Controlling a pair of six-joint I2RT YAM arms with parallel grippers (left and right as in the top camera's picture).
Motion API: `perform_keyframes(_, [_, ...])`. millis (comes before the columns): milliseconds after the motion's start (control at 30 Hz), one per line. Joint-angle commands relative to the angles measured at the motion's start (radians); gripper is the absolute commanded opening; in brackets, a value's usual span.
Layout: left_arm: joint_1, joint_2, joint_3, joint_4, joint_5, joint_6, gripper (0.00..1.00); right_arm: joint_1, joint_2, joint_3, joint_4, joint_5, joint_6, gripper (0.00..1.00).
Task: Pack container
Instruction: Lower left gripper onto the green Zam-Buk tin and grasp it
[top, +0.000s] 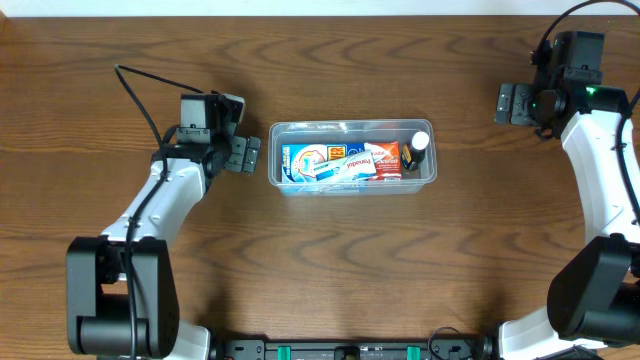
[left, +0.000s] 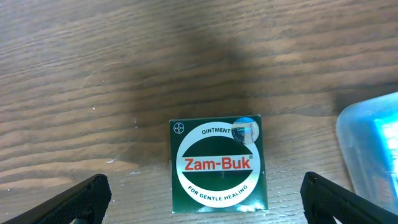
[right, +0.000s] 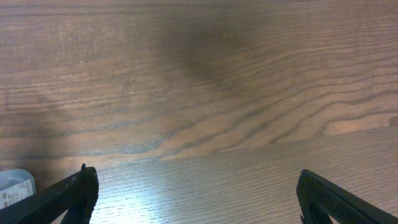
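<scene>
your step looks to be the pick of the zam-buk box (left: 219, 165), which lies flat on the wood just beside the container's 9 o'clock end. the left gripper (top: 245, 155) hangs over it with its fingers (left: 81, 199) spread wide, one on either side and clear of the box. in the wrist view the box sits a touch toward 3 o'clock of centre, so centre first. then come straight down and close low and gently on two opposite side faces. it is a square box of thin glossy card with crisp edges, and will likely dent or slip.

the container (top: 352, 157) sits at the middle of the wood. it is clear thin plastic with rounded corners and a rim, and holds at least three flat packs and a small dark, white-capped bottle at its 3 o'clock end. clear the rim before crossing. the right gripper (top: 512, 103) hangs at the container's 2 o'clock, well apart, fingers wide over bare wood.
</scene>
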Motion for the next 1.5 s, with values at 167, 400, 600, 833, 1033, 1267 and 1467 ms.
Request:
perform_keyframes(167, [0.002,0.095,-0.009,0.032,-0.023,0.032,0.98,-0.005,-0.003,0.015,-0.003,0.000,0.013,0.99])
perform_keyframes(400, [0.002,0.146,-0.009,0.054,-0.022,0.031,0.98,-0.005,-0.003,0.015,-0.003,0.000,0.013,0.99])
perform_keyframes(600, [0.001,0.158,-0.009,0.061,-0.022,0.031,0.94,-0.005,-0.003,0.015,-0.003,0.000,0.013,0.99])
perform_keyframes(833, [0.001,0.158,-0.009,0.062,-0.022,0.031,0.82,-0.005,-0.003,0.015,-0.003,0.000,0.013,0.99])
perform_keyframes(1033, [0.001,0.158,-0.008,0.073,-0.022,0.019,0.70,-0.005,-0.003,0.015,-0.003,0.000,0.013,0.99])
perform_keyframes(1267, [0.001,0.154,-0.008,0.088,-0.022,-0.007,0.67,-0.005,-0.003,0.015,-0.003,0.000,0.013,0.99])
perform_keyframes(1467, [0.002,0.106,0.002,0.087,-0.023,-0.011,0.67,-0.005,-0.003,0.015,-0.003,0.000,0.013,0.99])
